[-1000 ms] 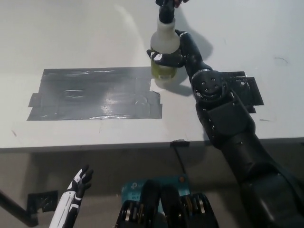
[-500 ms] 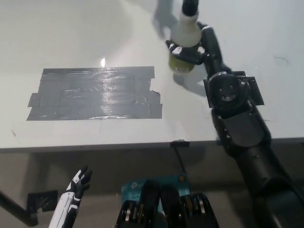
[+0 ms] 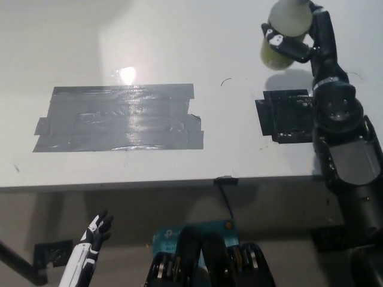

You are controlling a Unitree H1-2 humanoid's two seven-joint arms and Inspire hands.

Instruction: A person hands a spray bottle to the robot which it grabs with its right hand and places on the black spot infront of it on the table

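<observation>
Spray bottle (image 3: pixel 286 31), one in all, is sitting high at the top right of the head view, held over the white table (image 3: pixel 179 48); a second ago it was beside the big tape patch, and since then it has travelled right and farther away. Its top is cut off by the picture's edge. Right hand (image 3: pixel 299 42), black, is gripping it with fingers wrapped around the pale yellowish body. Two dark patches are lying on the table: a large grey tape patch (image 3: pixel 119 118) at left, a small black spot (image 3: pixel 287 115) below the bottle. Left hand (image 3: pixel 93 236), white, is hanging below the table edge, fingers spread, holding nothing.
</observation>
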